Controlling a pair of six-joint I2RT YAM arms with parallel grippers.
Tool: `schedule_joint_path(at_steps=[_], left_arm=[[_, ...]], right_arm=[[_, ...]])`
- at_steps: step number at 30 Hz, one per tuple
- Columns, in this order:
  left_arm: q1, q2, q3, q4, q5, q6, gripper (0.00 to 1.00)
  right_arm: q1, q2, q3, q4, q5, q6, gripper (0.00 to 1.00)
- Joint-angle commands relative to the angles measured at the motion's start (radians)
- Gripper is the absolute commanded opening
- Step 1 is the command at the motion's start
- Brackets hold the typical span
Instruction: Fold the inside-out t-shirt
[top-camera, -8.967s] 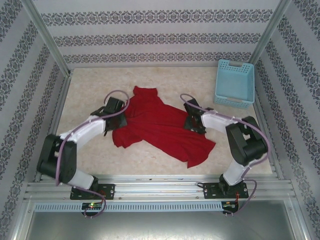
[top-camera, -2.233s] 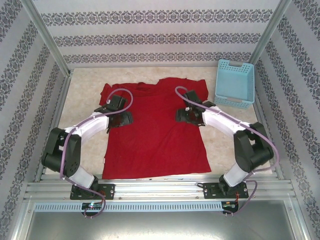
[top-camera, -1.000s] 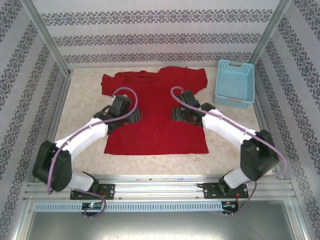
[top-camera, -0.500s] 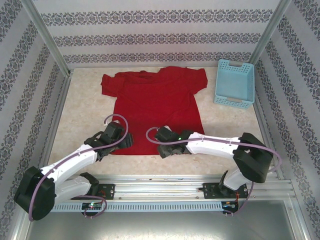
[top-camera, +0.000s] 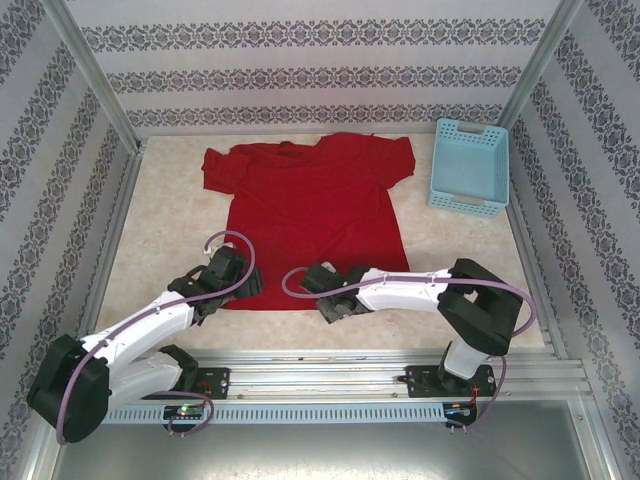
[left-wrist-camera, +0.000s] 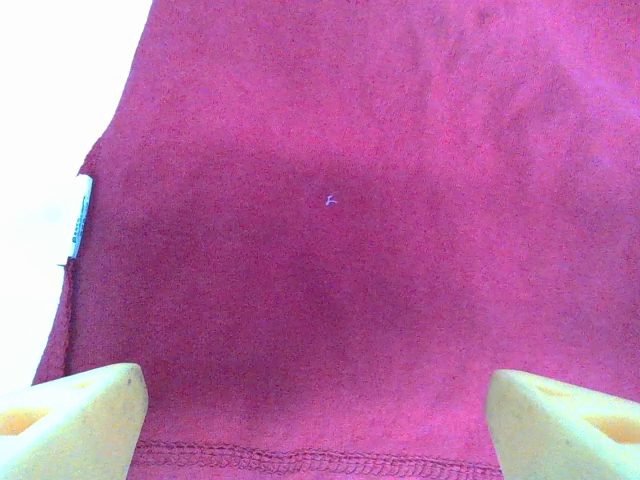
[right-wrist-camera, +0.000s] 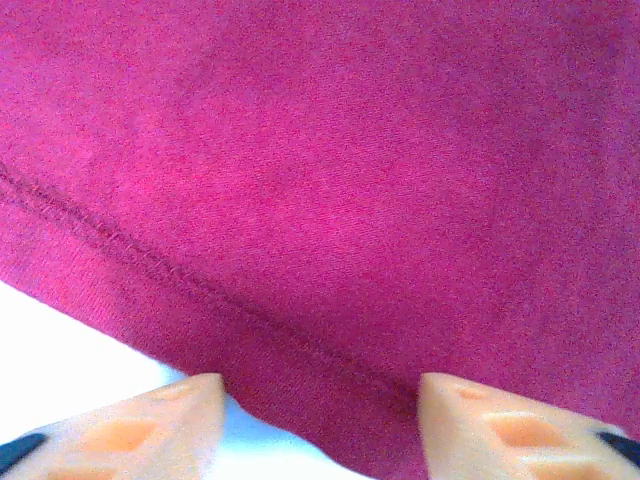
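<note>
I find no words or numbers here that I can read. The one printed thing is a small white tag (left-wrist-camera: 82, 212) sticking out at the side edge of the red shirt (left-wrist-camera: 350, 230), seen from my left wrist (it seems to carry a few faint dark marks, but they are too small and blurred for me to make out).

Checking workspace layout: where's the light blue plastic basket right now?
Top view: the light blue plastic basket sits in the far right corner of the table, beside the red cloth t-shirt's sleeve, not touching it.
</note>
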Motion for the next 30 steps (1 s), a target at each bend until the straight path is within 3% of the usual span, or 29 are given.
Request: schedule_joint_path(at_steps=[1,16,30], left_arm=[[-0.013,0.01,0.0,-0.011,-0.026,-0.012,0.88],[-0.013,0.031,0.003,-0.014,-0.026,-0.005,0.88],[-0.013,0.038,0.016,-0.026,-0.015,0.011,0.89]], right_arm=[[0.0,0.018,0.022,-0.027,0.071,0.001,0.48],[-0.018,-0.011,0.03,-0.027,0.099,-0.005,0.32],[-0.034,-0.02,0.039,-0.024,0.101,-0.003,0.34]])
